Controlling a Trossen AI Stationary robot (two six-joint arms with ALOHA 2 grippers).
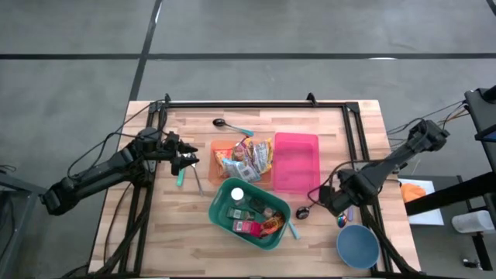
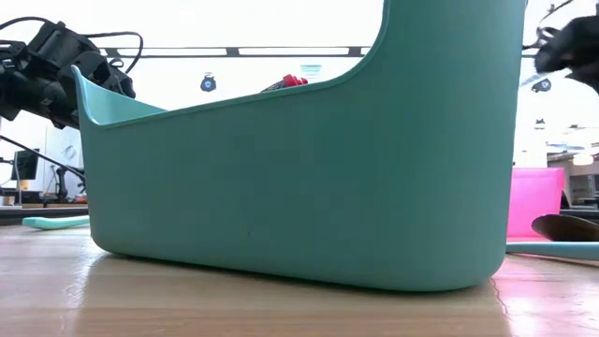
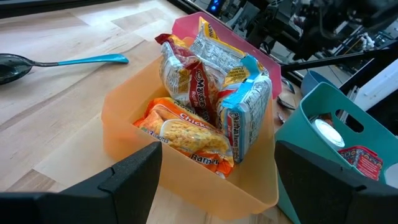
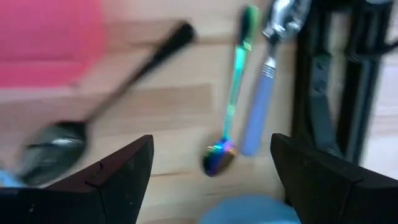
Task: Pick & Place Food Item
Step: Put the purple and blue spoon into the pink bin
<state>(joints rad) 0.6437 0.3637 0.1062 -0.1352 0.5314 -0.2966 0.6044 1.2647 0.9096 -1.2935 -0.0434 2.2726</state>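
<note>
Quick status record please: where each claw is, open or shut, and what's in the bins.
left claw: open, empty, beside the orange bin
right claw: open, empty, over cutlery by the blue bowl
orange bin: ramen packets standing in it
pink bin: looks empty
teal basket: holds mixed packaged items
loose cutlery: spoon with teal handle beyond the orange bin; dark spoon, iridescent spoon and a blue-handled utensil under the right claw
</note>
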